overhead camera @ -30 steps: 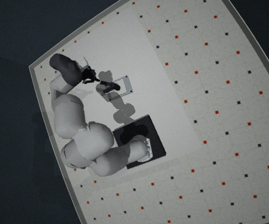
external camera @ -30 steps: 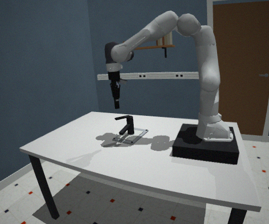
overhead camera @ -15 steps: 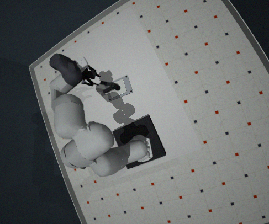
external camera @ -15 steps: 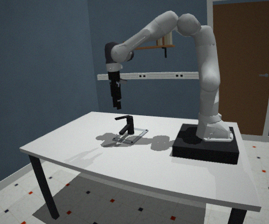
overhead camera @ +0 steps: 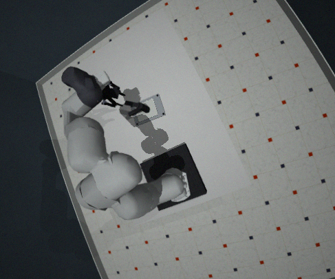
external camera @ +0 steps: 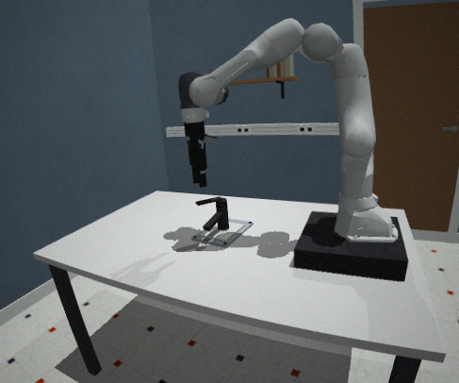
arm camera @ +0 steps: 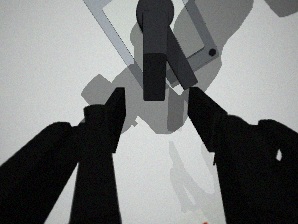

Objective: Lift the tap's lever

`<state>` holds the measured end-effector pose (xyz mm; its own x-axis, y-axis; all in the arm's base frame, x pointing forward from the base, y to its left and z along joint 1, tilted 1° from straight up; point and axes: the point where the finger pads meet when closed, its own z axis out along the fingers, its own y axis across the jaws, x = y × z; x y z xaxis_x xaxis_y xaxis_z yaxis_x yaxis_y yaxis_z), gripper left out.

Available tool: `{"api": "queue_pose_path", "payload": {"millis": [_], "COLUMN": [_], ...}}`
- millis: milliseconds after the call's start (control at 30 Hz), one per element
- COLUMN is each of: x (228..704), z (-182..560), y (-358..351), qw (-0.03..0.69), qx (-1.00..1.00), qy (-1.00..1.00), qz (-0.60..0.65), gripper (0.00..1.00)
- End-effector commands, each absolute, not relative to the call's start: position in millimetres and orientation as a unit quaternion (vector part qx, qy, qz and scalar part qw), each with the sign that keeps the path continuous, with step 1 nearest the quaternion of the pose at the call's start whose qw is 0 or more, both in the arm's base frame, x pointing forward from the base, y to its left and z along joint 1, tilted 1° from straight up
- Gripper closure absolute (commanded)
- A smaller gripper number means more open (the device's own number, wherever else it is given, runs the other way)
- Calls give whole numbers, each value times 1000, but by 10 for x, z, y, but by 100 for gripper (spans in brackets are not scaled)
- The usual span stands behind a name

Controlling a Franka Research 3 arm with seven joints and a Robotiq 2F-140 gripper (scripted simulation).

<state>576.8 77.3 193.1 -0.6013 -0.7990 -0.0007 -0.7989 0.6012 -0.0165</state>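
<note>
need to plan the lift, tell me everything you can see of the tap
The tap is matte black: an upright round body, a flat lever lying roughly level on top, and a spout sloping down. It stands on a thin grey plate on the white table. Nothing touches it; the open gripper hangs above.
</note>
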Motion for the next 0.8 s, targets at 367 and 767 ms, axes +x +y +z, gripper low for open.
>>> {"api": "queue_pose_path", "payload": {"millis": [367, 767], "x": [5769, 5769], "z": [1911, 1847], "y": [776, 775], "qw": [5, 4], "qx": [-442, -442], "qy": [897, 897], "qz": [-6, -6], "gripper": [54, 54]}}
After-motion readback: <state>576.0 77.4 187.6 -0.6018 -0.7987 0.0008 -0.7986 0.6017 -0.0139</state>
